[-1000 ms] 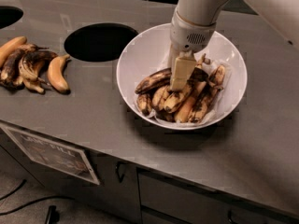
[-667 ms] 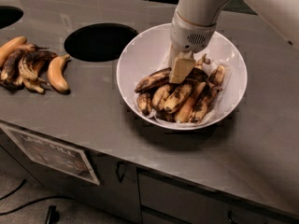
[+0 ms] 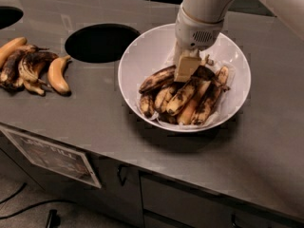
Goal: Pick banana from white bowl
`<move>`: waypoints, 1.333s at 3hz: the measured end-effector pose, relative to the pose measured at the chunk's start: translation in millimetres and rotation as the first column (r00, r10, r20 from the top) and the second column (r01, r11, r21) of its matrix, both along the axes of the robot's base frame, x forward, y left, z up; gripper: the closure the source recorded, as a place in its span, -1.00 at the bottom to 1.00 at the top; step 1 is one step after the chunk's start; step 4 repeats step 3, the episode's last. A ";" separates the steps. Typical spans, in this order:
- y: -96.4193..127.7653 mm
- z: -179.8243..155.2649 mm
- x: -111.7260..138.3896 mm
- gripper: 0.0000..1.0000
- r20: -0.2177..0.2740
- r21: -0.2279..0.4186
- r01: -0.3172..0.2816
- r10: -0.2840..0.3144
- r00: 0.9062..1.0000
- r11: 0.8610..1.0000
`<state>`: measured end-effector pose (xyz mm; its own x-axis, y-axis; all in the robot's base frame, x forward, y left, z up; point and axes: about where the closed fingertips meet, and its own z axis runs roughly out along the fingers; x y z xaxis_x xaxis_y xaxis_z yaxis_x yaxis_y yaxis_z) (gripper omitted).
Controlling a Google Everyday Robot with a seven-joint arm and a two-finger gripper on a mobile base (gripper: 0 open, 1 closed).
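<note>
Hardly anything has shifted since a second ago: loose bananas (image 3: 33, 68) lie well left of the white bowl (image 3: 137, 56), a round hole (image 3: 100, 42) just beside it; the banana (image 3: 156, 80) rests inside the bowl's left half, the gripper (image 3: 186, 68) down at its right end, whether grasping it I cannot tell

This looks like a canteen or break-room kitchen: a long grey table (image 3: 95, 122) with round holes (image 3: 100, 42) cut near its far edge, cupboard doors (image 3: 185, 201) below its front edge, and a printed notice (image 3: 52, 155) stuck on one. The robot's hand (image 3: 186, 68) is down inside the white bowl (image 3: 129, 82) near its middle.
</note>
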<state>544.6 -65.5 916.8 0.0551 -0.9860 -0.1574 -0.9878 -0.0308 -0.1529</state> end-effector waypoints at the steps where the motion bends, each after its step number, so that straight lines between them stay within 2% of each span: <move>1: -0.2 16.0 -8.8 1.00 0.040 -0.002 0.002 -0.002 0.999 1.000; 3: 1.6 51.8 -25.2 1.00 0.129 0.003 -0.010 0.010 0.992 1.000; 4: 1.6 51.8 -25.2 1.00 0.129 0.003 -0.010 0.010 0.992 1.000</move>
